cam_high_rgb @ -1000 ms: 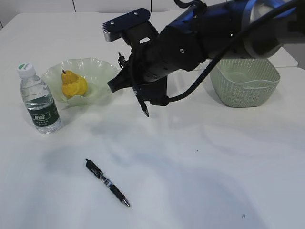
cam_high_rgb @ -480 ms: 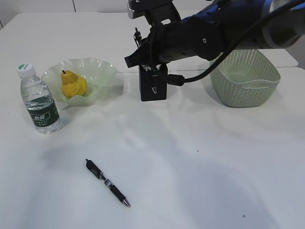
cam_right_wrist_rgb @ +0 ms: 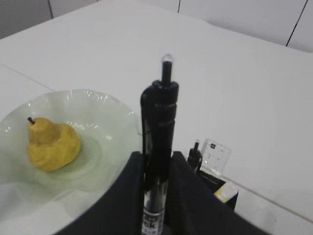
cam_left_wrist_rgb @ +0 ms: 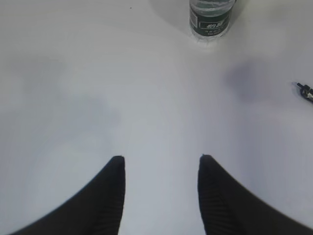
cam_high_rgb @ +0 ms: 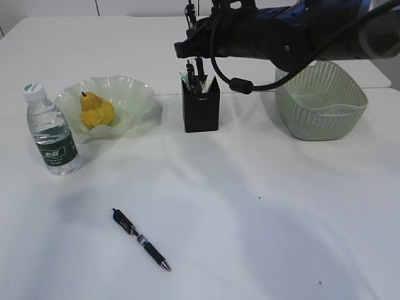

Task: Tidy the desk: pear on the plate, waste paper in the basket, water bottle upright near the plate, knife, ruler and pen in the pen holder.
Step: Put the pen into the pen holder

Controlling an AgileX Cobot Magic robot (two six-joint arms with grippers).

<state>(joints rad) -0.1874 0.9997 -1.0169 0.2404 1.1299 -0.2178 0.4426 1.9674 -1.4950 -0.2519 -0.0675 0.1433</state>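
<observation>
1. The right arm is reaching in from the right along the far side of the desk (cam_high_rgb: 250, 225), hanging over the pen holder (cam_high_rgb: 201, 112). From the exterior camera you can't really see its fingertips, it's all dark arm and cable up there.
2. The right wrist cam is filling that in: the right gripper (cam_right_wrist_rgb: 155, 169) is pinching a black pen (cam_right_wrist_rgb: 159, 147) that's standing upright between its fingers, clicker end up. The holder's rim is peeking out just right of it, with the clear ruler (cam_right_wrist_rgb: 215, 155) and another dark pen top sticking out.
3. The left gripper (cam_left_wrist_rgb: 161, 161) is only showing in its own wrist cam: fingers spread apart, nothing between them, hovering over bare desk.
4. The pear (cam_high_rgb: 96, 110) is sitting in the plate (cam_high_rgb: 134, 94), left of the holder. Both exterior and right wrist cams are catching that.
5. The water bottle (cam_high_rgb: 52, 131) is standing upright just left of the plate, on the near side.
6. A second pen (cam_high_rgb: 140, 239) is lying on the near-left desk; the left wrist cam is only catching its clicker end at the edge.
7. The basket (cam_high_rgb: 322, 103) is sitting far right. There might be something pale inside, but I can't tell from this angle.
</observation>
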